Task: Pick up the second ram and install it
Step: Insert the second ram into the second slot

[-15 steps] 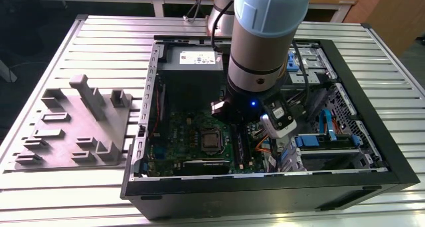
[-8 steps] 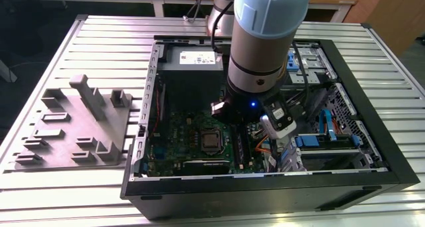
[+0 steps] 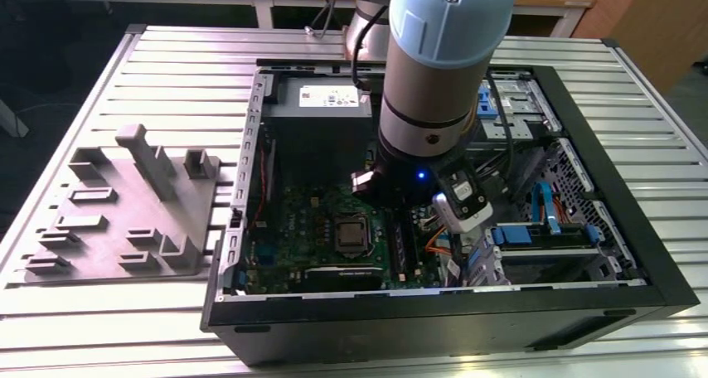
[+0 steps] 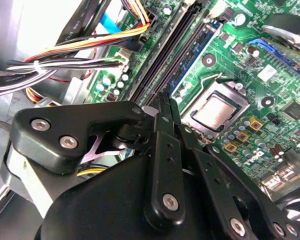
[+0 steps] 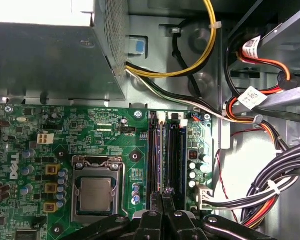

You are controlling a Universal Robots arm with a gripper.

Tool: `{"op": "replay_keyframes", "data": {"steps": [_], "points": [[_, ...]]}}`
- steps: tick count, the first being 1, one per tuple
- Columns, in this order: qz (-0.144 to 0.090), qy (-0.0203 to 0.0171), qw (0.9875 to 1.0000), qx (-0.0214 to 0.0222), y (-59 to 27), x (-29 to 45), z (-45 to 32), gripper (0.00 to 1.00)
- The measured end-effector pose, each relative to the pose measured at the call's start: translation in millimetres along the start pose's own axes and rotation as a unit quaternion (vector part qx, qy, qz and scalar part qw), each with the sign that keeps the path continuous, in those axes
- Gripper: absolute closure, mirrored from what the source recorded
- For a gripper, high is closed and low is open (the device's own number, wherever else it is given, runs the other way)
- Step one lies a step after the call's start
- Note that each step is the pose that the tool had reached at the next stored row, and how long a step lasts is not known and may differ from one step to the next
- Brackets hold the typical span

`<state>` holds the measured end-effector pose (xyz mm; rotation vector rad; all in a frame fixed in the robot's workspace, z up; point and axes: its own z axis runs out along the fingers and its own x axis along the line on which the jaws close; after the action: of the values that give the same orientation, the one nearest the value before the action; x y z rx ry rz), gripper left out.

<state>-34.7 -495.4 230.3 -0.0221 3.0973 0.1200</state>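
While its fingers sit drawn together with no gap showing, the tool [image 5: 164, 192] hangs tip-down over the long memory slots. The second ram [image 4: 194, 56] stands on edge in one slot, its near end just beside the tips; whether they touch I cannot tell. Beside the slots on the motherboard [image 5: 115, 130] lies the processor [image 5: 96, 192], all within the open case [image 3: 443, 312] on the desk [image 3: 166, 63].
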Motion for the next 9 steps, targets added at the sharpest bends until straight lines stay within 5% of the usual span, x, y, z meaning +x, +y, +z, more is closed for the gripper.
{"op": "replay_keyframes", "data": {"steps": [9], "points": [[0.0,0.0,1.0,0.0,-0.1,0.3,2.0,0.89]]}}
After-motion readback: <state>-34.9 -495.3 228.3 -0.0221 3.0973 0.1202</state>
